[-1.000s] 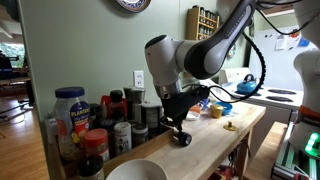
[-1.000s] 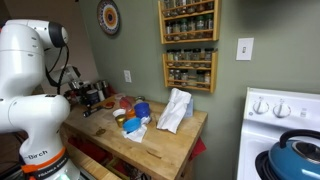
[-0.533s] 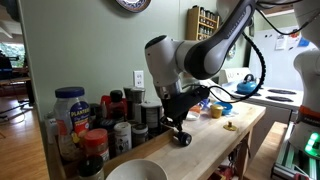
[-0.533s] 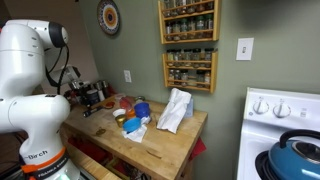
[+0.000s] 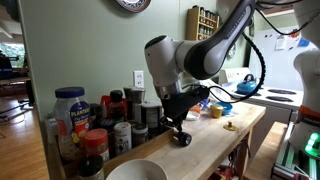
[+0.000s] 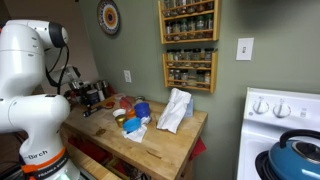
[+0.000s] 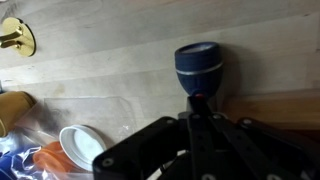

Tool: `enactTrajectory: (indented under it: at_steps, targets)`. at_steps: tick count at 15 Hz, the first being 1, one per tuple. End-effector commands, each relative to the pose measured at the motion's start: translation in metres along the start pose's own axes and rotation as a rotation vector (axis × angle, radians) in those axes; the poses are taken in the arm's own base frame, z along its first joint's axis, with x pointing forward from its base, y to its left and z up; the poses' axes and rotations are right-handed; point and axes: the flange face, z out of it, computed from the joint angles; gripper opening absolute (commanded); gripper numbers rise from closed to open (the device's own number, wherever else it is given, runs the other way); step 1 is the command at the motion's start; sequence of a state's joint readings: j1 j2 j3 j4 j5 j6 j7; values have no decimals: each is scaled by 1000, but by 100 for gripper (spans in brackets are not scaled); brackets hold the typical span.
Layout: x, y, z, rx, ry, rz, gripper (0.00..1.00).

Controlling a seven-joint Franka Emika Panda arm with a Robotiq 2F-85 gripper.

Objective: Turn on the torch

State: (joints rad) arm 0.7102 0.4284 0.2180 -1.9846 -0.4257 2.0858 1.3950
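Note:
The torch (image 5: 182,138) is a short dark cylinder lying on the wooden counter (image 5: 215,150) just in front of the spice jars. In the wrist view the torch (image 7: 198,64) points away from me, and a small red button shows on its near side. My gripper (image 7: 197,104) is shut, its joined fingertips right at that button, touching or almost touching it. It comes down onto the torch from above in an exterior view, where the gripper (image 5: 178,126) hangs from the bent arm. The other exterior view shows the gripper (image 6: 89,100) low over the counter's far end.
Spice jars (image 5: 112,118) and a tall blue-lidded jar (image 5: 70,108) crowd the counter's wall side. A white bowl (image 5: 135,172) sits at the near end, a small yellow item (image 5: 230,126) further along. A white bag (image 6: 175,110), a wall spice rack (image 6: 188,45) and a stove (image 6: 285,115) lie beyond.

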Motion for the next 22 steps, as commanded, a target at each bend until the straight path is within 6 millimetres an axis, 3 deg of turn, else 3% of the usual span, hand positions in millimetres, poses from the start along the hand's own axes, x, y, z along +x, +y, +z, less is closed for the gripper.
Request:
enactTrajectory:
  at_steps: [1, 18, 22]
  targets:
    - [-3, -3, 12, -17, 3, 6, 0]
    - [1, 12, -22, -9, 32, 8, 0]
    - [2, 25, -34, -11, 40, 13, 0]
